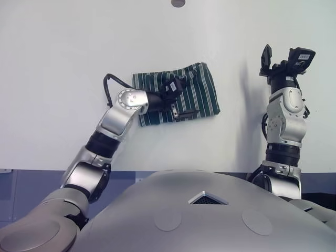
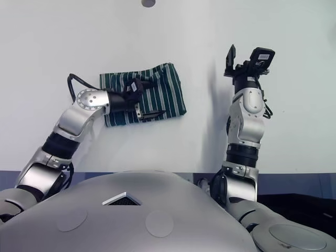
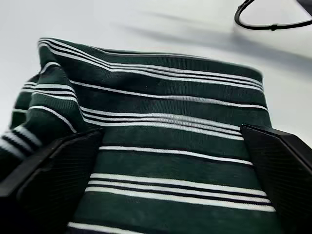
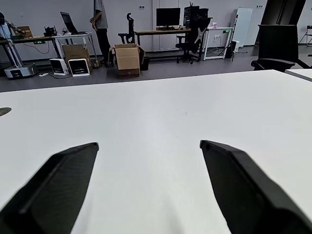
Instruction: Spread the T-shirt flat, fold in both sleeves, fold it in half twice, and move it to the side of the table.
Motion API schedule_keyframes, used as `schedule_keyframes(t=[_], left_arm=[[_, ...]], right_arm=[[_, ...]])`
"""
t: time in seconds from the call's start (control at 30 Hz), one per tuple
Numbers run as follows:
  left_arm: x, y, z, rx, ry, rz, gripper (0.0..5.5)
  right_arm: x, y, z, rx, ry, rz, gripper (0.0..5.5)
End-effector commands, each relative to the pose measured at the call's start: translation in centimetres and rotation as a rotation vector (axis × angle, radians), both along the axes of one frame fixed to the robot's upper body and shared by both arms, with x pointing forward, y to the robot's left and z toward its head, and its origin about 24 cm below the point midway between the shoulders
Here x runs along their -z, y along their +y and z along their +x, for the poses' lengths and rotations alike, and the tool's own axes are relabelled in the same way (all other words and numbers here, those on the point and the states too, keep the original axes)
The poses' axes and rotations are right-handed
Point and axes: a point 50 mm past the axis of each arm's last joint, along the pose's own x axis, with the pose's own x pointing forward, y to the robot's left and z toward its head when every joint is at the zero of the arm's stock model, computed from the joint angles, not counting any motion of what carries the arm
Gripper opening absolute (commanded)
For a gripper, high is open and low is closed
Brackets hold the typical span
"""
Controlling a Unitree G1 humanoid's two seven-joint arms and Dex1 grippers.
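Along the near table edge (image 1: pixel 173 167), bare white surface runs between the rim and the garment, so the fabric lies well inside the edge.

1. Left gripper (image 1: pixel 188 95): positioned low over the T-shirt (image 1: pixel 203 97), fingers spread wide. In the left wrist view one finger (image 3: pixel 53 180) shows at each side of the striped cloth. The cloth passes between them and is not clamped. Whether the fingertips press on the fabric cannot be determined.
2. T-shirt: green with white stripes, lying left of table centre as a compact, layered rectangle. No sleeve protrudes. One end appears slightly bunched in the wrist view.
3. Right gripper (image 1: pixel 283 60): raised above the table (image 1: pixel 63 63), well apart from the garment, fingers parted and holding nothing.

Task status (judgement): spreading, sleeve folds and both half-folds appear complete or nearly so. The remaining step is the transfer to the side of the table.

Clearance: white tabletop extends on all sides of the garment. To the robot's left the way is unobstructed apart from the left arm's own cable loop (image 1: pixel 111 79); to the right stands the raised right arm. Farther off, a small grey disc (image 1: pixel 178 2) sits in the tabletop. Beyond the far edge, desks and a cardboard box (image 4: pixel 127 57) stand clear of the work area.
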Motion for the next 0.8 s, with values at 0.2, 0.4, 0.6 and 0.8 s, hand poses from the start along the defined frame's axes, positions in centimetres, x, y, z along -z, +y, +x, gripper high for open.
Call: schedule_keyframes(t=[0.2,0.4,0.6,0.8], left_arm=[[3.3,9.2,7.2,-0.848,-0.008,0.257,5.16],[0.6,16.0,10.7,-1.429,-0.11,0.301,5.16],[-5.9,13.1,14.0,-1.542,-0.335,-0.087,5.16],[-19.0,4.7,8.4,-0.891,-1.034,-0.45,5.16]], right_arm=[[-0.5,0.5,1.0,0.011,-0.029,0.025,3.91],[-0.7,0.5,2.1,0.041,-0.06,0.038,3.91],[-5.6,2.4,3.5,0.008,-0.39,-0.119,3.91],[-11.7,7.2,3.2,-0.146,-0.657,-0.39,3.91]])
